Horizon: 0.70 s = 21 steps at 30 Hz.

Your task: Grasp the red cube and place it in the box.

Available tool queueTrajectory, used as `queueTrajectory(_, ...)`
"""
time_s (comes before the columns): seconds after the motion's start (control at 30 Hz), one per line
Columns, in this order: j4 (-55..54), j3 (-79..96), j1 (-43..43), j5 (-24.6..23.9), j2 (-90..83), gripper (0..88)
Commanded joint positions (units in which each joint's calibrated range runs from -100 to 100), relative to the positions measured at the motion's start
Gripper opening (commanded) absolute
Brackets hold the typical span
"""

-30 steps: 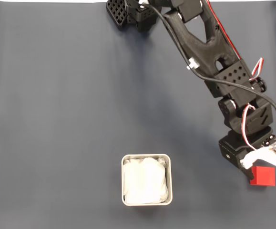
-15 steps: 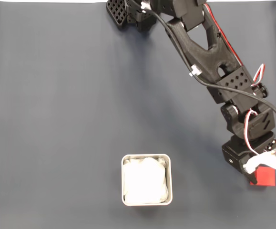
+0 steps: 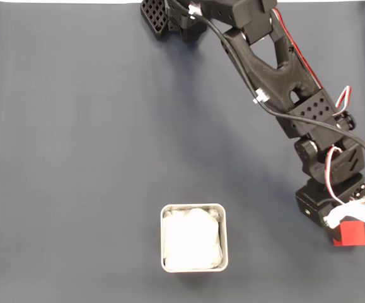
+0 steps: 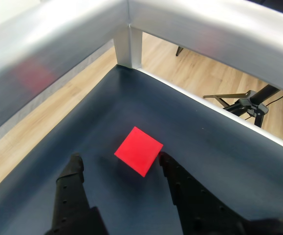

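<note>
Red cube [image 4: 138, 150] flat; box [image 3: 194, 208] upright

— What's the arm [image 3: 277, 69] made of? 
— Matte black printed plastic, with grids of small holes on some housings.
— Cabling? 
— A black cable [image 3: 232, 60] plus red-and-white wires [image 3: 328, 165]. The fingers [image 4: 73, 196] are black and ribbed.

Bare dark tabletop [image 3: 81, 158] between red cube [image 3: 350, 233] and box [image 3: 193, 237], box top open and unobstructed, metal corner rails [image 4: 126, 29] just beyond the cube in the wrist view, jaws spread with free gap, cube's corner at the right one.
</note>
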Motion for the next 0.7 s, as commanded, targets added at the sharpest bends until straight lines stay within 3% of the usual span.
queueTrajectory(0.0, -0.3, -3.5, -1.1, -0.6, -0.1, 36.5)
queueTrajectory(0.67, -0.4, -9.9, -2.0, -1.4, 4.4, 36.5)
